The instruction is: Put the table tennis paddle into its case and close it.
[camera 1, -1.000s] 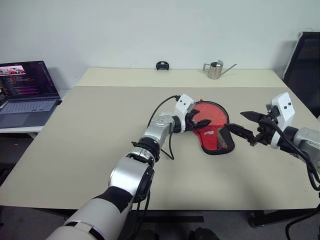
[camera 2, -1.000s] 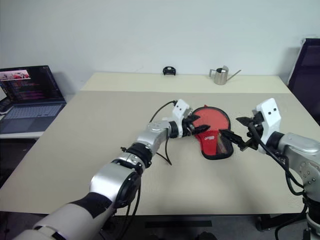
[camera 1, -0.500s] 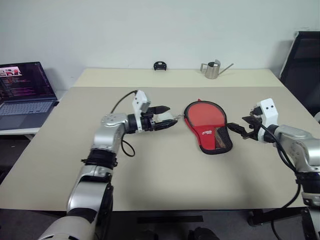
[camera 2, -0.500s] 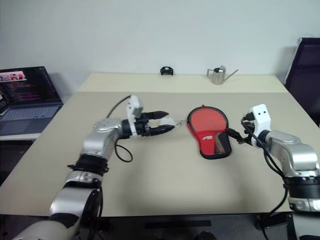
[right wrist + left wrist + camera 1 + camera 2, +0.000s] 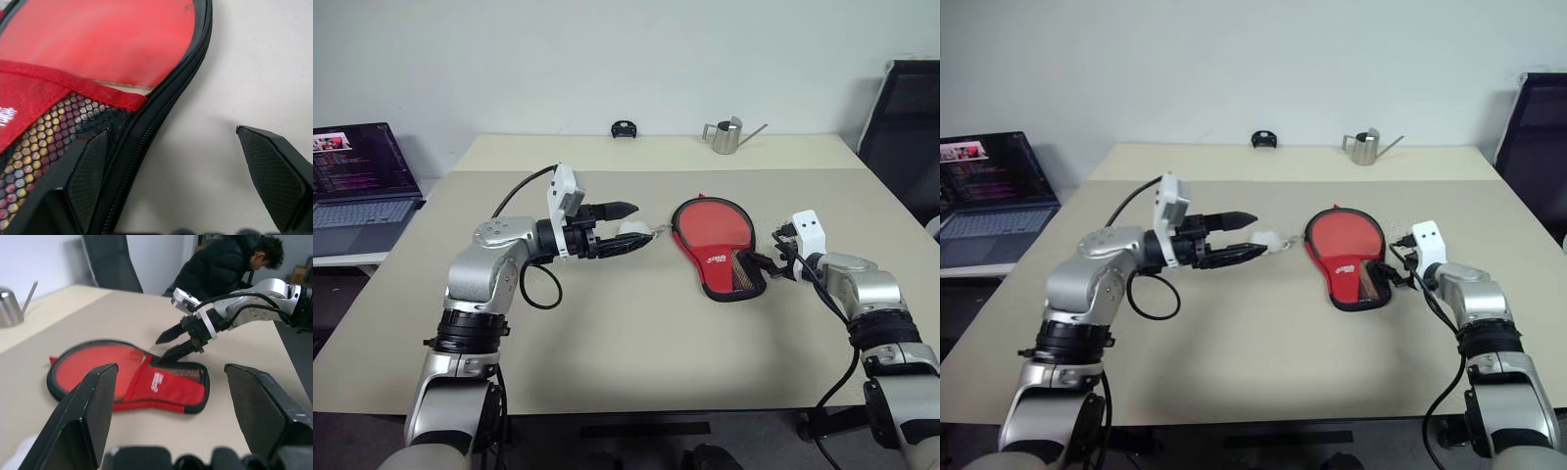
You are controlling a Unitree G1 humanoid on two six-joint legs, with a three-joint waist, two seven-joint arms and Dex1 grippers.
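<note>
Both end effectors are spread open, gripping nothing: my left end effector [image 5: 625, 227] hovers level over the table [image 5: 607, 343], the white pom-pom pull [image 5: 1264, 238] right at its fingertips, probably to work the zip. The case [image 5: 717, 247] lies flat mid-table, red side up. My right end effector [image 5: 167, 346] is low at its handle-end edge, likely to pin it; paddle looks inside.

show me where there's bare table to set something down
Bare: the near table in front of the case, and the back strip between the black clip and the watering can. Crowded: the middle, where left gripper and right gripper flank the case.
</note>
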